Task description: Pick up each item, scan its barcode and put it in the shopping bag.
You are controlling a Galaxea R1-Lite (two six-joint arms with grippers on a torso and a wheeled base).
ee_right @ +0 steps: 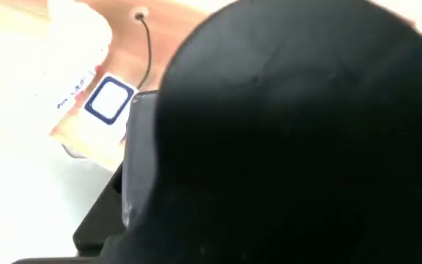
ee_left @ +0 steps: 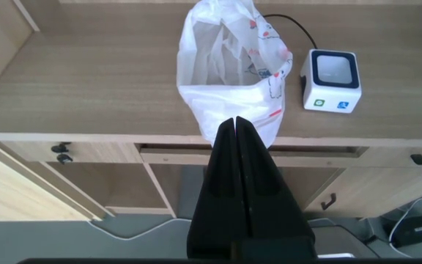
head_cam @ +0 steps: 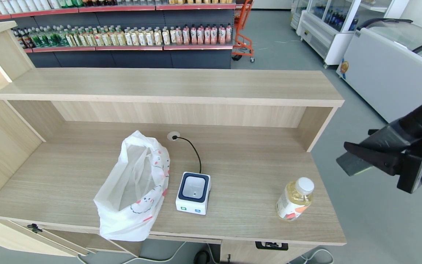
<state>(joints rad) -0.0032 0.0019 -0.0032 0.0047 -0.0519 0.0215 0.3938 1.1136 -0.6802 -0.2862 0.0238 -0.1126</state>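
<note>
The left tool (ee_left: 235, 123) hangs just short of the bench's front edge, level with the bag; its two fingers are pressed flat together with nothing between them. The bag (head_cam: 134, 187) stands at the front left of the bench (head_cam: 251, 165), its mouth gaping upward and its base slightly over the edge. The scanner (head_cam: 193, 192) sits just beside it toward the robot's right, window up, not touching the bag. Well apart from both, near the front right corner, the bottle (head_cam: 294, 200) stands upright, with pale yellow liquid, a white cap and a label low on its body. Nothing is touching it. The right tool (head_cam: 357, 159) is off the bench's right end, over the floor and raised above bottle height — it is partly open. A black cable (head_cam: 195, 150) runs from the scanner back to a round hole in the bench top. Beyond the raised back ledge, shelves (head_cam: 123, 36) carry rows of drinks — freezers (head_cam: 390, 62) line the right side.
</note>
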